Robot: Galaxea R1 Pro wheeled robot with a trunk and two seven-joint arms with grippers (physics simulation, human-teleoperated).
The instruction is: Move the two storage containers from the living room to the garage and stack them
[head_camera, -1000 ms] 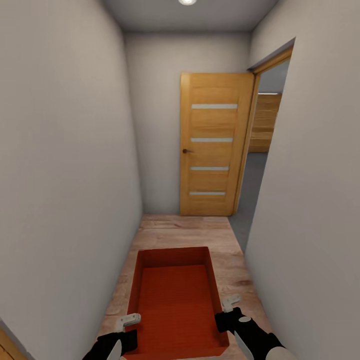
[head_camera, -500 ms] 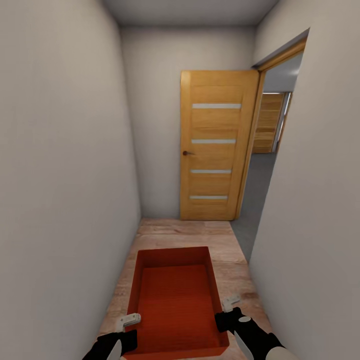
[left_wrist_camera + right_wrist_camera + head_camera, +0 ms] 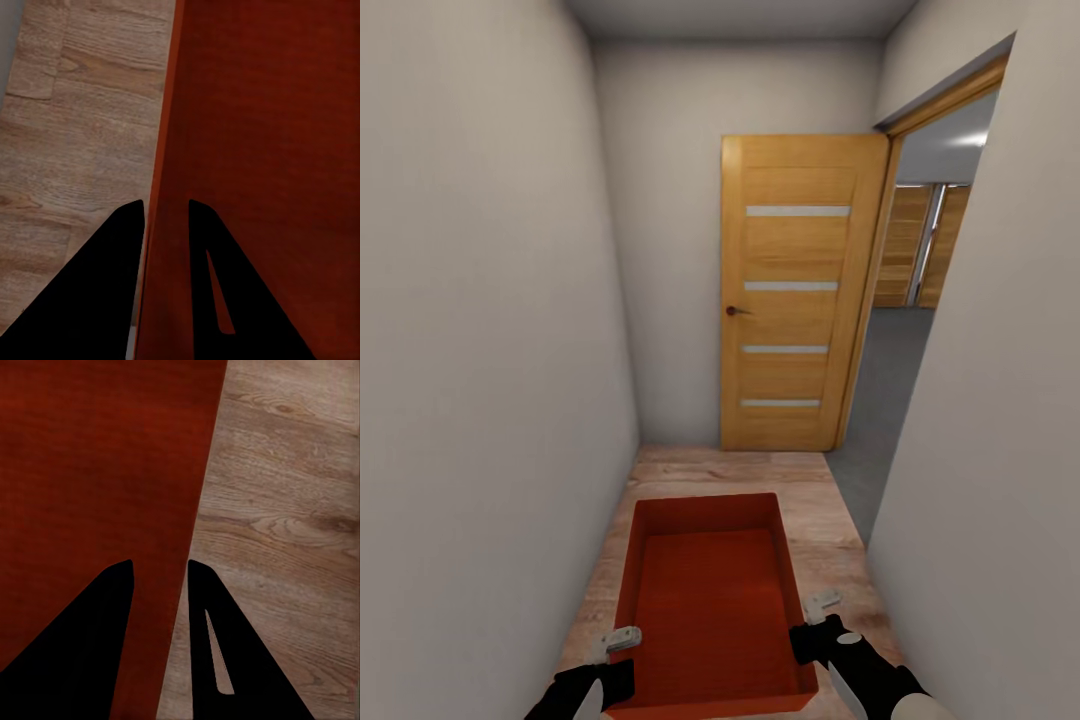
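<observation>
In a narrow hallway, both claws pinch opposite walls of 1 storage container (image 3: 712, 600).

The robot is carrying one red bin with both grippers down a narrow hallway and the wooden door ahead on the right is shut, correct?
Not quite: the wooden door stands open, with grey floor visible through the doorway in the head view. The rest holds: left gripper and right gripper carry one red bin.

Storage container's (image 3: 712, 600) near end and both forearms cut off at bottom edge.
</observation>
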